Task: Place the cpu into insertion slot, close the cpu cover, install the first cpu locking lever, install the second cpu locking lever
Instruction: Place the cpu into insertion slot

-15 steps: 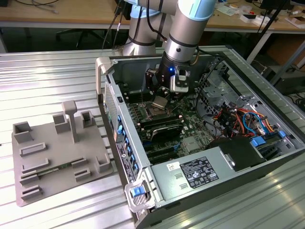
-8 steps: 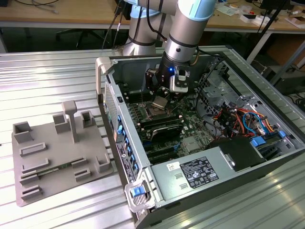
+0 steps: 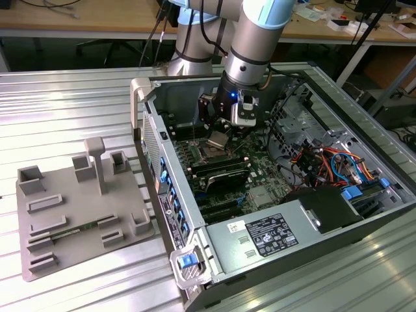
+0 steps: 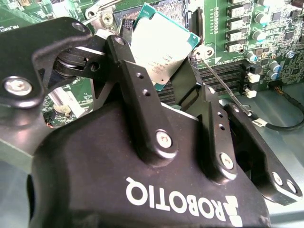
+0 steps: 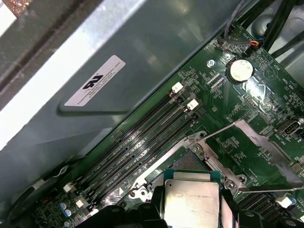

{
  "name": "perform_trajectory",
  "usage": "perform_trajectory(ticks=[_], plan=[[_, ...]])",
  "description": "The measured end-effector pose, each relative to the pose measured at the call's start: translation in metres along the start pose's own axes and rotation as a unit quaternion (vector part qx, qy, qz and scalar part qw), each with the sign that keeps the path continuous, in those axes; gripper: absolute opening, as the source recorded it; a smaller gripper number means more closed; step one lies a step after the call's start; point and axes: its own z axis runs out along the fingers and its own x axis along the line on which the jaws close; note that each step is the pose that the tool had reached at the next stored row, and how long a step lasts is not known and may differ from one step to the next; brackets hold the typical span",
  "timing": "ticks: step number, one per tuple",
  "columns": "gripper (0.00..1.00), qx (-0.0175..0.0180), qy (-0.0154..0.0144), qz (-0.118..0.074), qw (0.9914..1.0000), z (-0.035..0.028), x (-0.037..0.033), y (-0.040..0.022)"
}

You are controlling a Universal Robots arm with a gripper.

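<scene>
White lettering (image 4: 185, 202) ran across the black body of the gripper (image 4: 156, 53), just behind the cpu (image 4: 161, 42). Fine grey print (too small to make out) covered the cpu's metal top. A white printed label (image 5: 95, 80) sat on the grey wall (image 5: 156, 42), well apart from the cpu.

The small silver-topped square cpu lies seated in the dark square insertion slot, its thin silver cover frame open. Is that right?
No: the second wrist view shows the cpu held tilted in the black gripper, above the insertion slot. The cover frame is open.
</scene>
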Motion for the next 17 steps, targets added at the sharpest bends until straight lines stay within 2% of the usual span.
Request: perform_trajectory(ticks=[17], plan=[[0.55, -0.0001, 0.0004, 0.008, 0.99996, 0.0023, 0.0000, 0.0001]])
